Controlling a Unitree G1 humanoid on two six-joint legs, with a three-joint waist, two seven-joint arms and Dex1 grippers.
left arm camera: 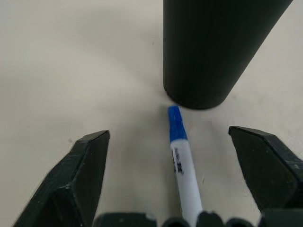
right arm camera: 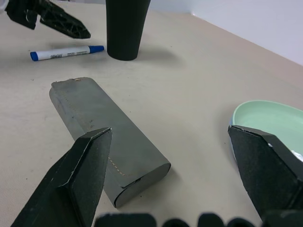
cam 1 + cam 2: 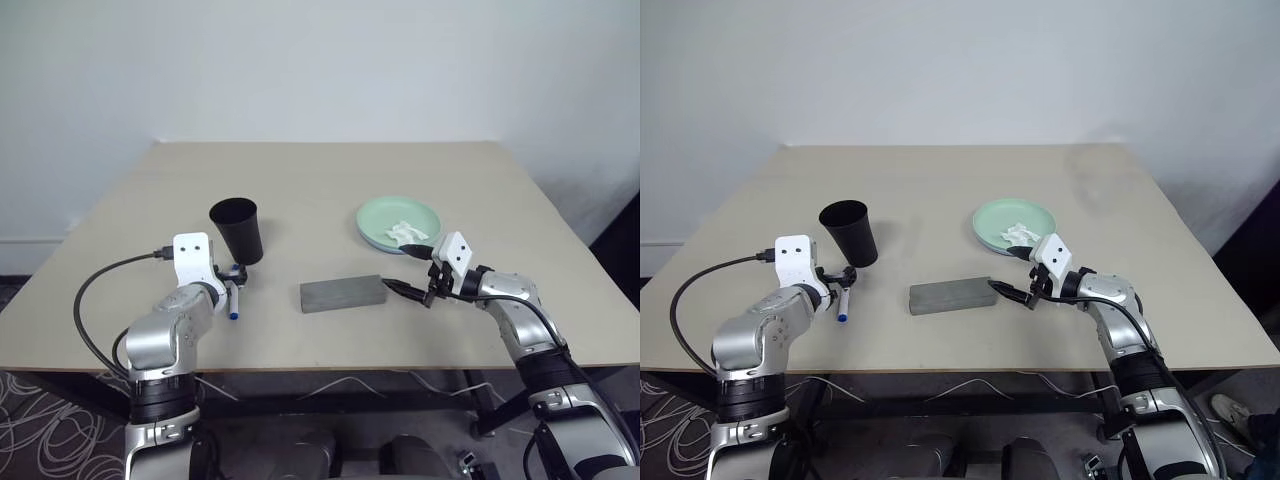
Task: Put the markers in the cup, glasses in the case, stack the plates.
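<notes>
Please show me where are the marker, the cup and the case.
marker [image 1: 182, 163]: left wrist view, on its white barrel.
cup [image 3: 238, 232]: left eye view, on its black side wall.
case [image 2: 102, 127]: right wrist view, on its grey lid.

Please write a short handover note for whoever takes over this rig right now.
Left gripper: open, marker lying on the table between its fingers, not gripped.
Right gripper: open, hovering by the grey case, holding nothing.
Black cup upright beside the marker's tip.
Case lies shut.
Mint green plate sits on the light blue plate, tissue on top.
Done: plates stacked.
Left: marker into cup. Glasses not seen loose; confirm they are cased.
</notes>
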